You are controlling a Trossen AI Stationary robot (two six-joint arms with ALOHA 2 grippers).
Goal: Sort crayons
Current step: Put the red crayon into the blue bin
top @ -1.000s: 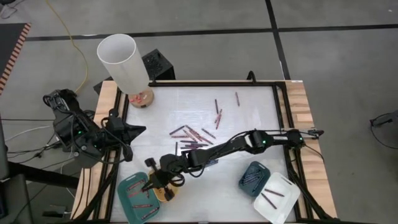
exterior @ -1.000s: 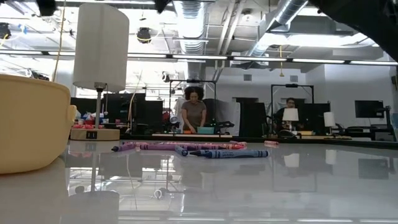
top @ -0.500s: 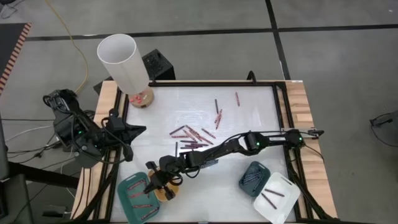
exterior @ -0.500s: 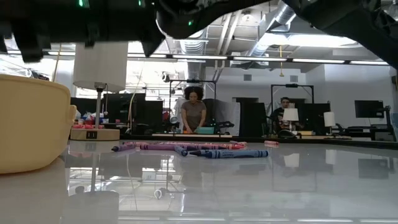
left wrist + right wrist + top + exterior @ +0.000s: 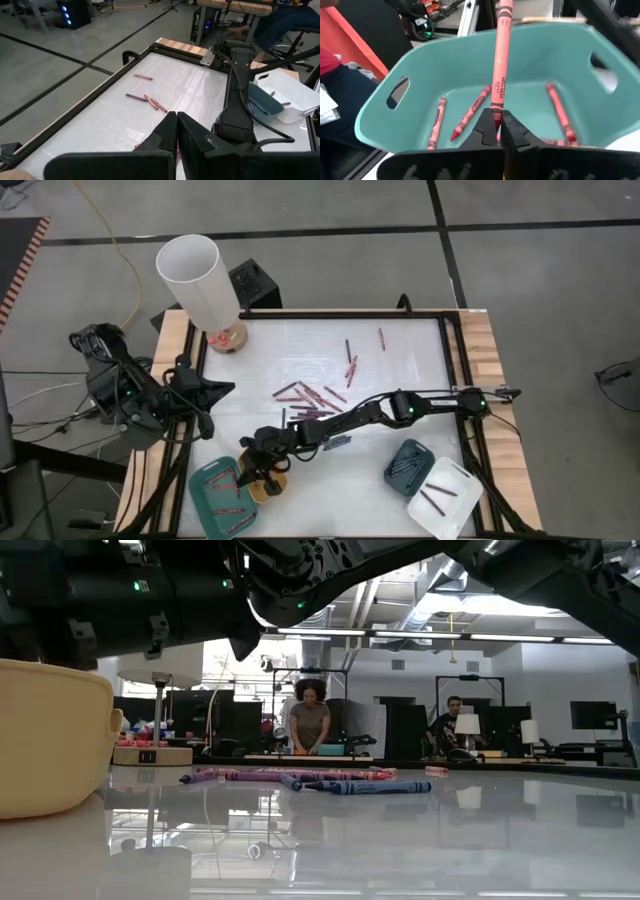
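The right gripper (image 5: 495,131) is clamped on the lower end of a red crayon (image 5: 500,65), held over the teal tray (image 5: 420,75). The crayon's long axis runs straight out from the fingertips over the tray. Four red crayons lie inside the tray. The left gripper (image 5: 177,131) waits closed at the table's left edge.

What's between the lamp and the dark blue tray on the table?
In the high view, the loose crayons lie scattered on the white tabletop between the lamp and the dark blue tray, and the right arm stretches across there too.
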